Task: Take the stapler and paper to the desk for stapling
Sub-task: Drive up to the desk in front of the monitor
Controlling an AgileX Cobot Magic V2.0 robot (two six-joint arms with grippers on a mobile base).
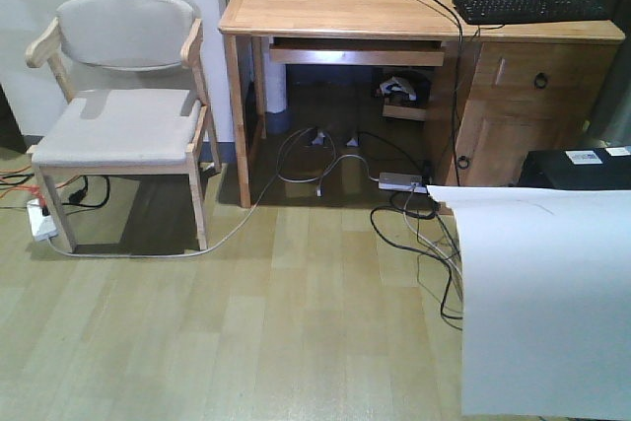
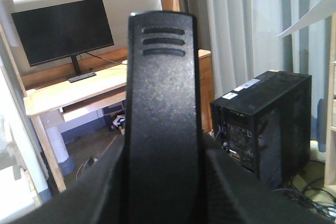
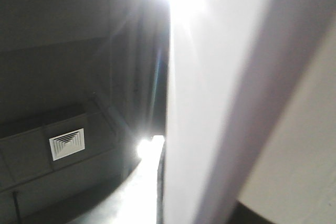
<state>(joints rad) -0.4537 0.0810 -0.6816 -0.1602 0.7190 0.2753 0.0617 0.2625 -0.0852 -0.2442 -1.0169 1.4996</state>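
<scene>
The black stapler stands upright in the left wrist view, its ribbed end on top. My left gripper is shut on its lower part, with a dark finger on each side. The white paper hangs in the air at the lower right of the front view, and one corner shows in the left wrist view. In the right wrist view the paper fills the right half of the frame edge-on, with my right gripper shut on it under ceiling glare. The wooden desk stands ahead, also visible as the desk behind the stapler.
A wooden chair with a grey seat stands left of the desk. A keyboard and a monitor sit on the desk. A black computer tower stands right of it. Cables and a power strip lie on the floor.
</scene>
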